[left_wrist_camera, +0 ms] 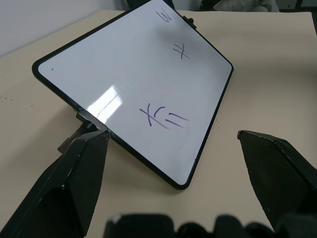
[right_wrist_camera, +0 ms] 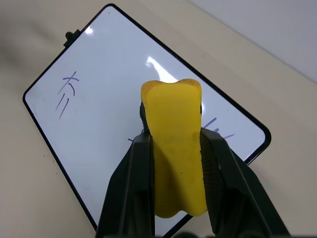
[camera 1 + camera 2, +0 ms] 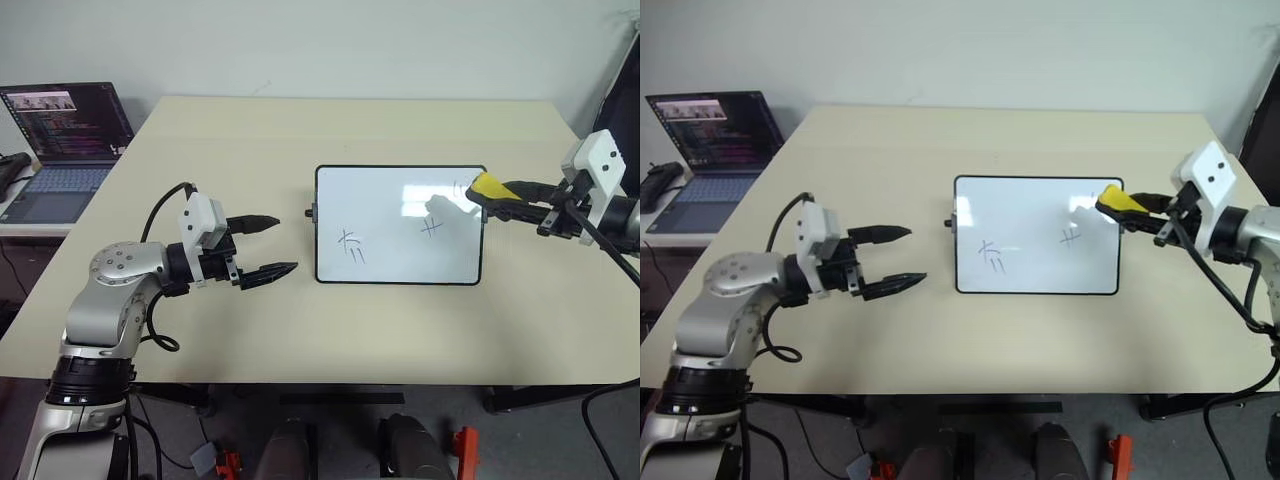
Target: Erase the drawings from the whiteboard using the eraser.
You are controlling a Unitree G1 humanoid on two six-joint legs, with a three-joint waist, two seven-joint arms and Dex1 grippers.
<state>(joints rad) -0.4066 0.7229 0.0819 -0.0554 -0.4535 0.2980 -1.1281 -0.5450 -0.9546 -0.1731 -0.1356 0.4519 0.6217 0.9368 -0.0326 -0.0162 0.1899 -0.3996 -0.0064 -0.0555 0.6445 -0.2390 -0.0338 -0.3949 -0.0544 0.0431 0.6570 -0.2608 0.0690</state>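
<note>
While right end effector (image 2: 171, 163) pinches eraser (image 2: 174, 144) over whiteboard (image 3: 380, 215), left end effector (image 3: 262, 245) spread

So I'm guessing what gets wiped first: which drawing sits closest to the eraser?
The w-like squiggle by the whiteboard's right edge, beside the eraser; the hash cross and strokes lie farther left.

Whiteboard (image 3: 400, 225) sits tilted on the table, bearing three dark drawings (image 3: 352, 245); yellow eraser (image 3: 487, 188) (gripper-held) hovers over its right edge.

Yellow eraser (image 2: 174, 148), black-framed white whiteboard (image 3: 390, 250)
</note>
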